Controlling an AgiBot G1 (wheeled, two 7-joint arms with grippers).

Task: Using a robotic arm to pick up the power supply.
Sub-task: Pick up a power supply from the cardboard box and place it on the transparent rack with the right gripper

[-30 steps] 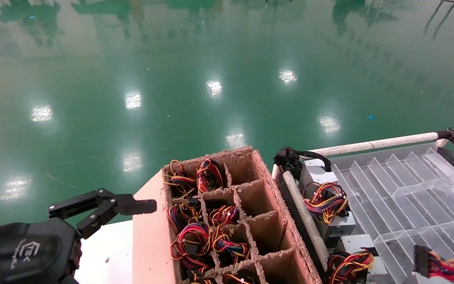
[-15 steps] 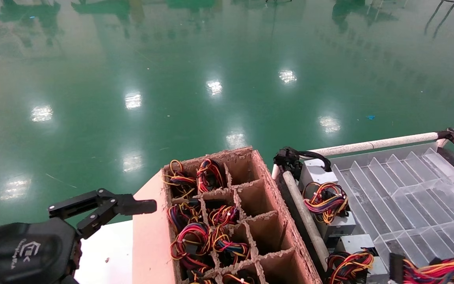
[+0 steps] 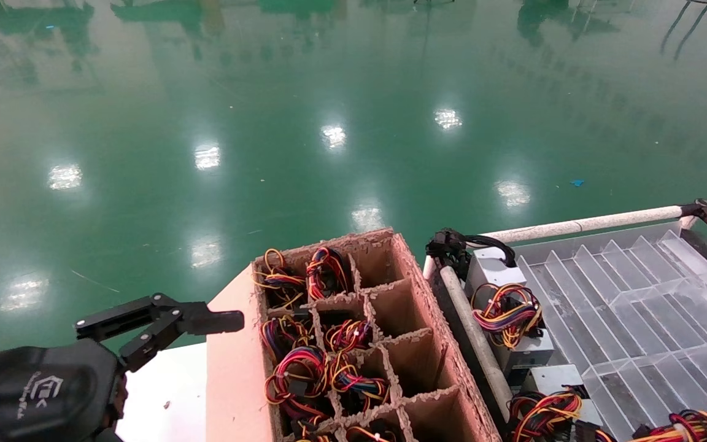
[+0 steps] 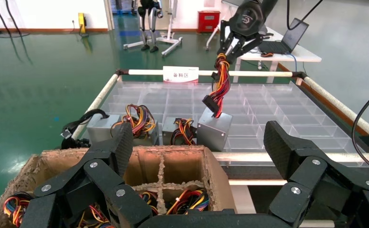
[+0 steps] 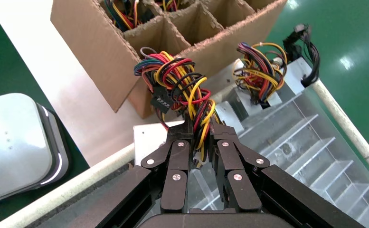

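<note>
My right gripper [image 5: 200, 126] is shut on the red, yellow and black wire bundle [image 5: 177, 80] of the power supply. In the left wrist view the right gripper [image 4: 230, 46] shows far off, and the silver-grey power supply box [image 4: 214, 129] hangs tilted from its wires over the tray's near edge. The head view shows only the wire bundle [image 3: 691, 426], at the bottom right edge. My left gripper [image 4: 200, 142] is open and empty, held beside the cardboard box's left side; its fingers [image 3: 206, 320] show at the lower left of the head view.
A brown cardboard divider box [image 3: 418, 288] holds several wire bundles in its cells. To its right lies a clear plastic divider tray [image 3: 636, 294] framed by white pipes [image 3: 580, 226]. Other power supplies [image 3: 494, 270] line the tray's left edge. Green floor lies beyond.
The held wire bundle has moved left and sunk toward the bottom edge of the head view. The left arm has not moved.
</note>
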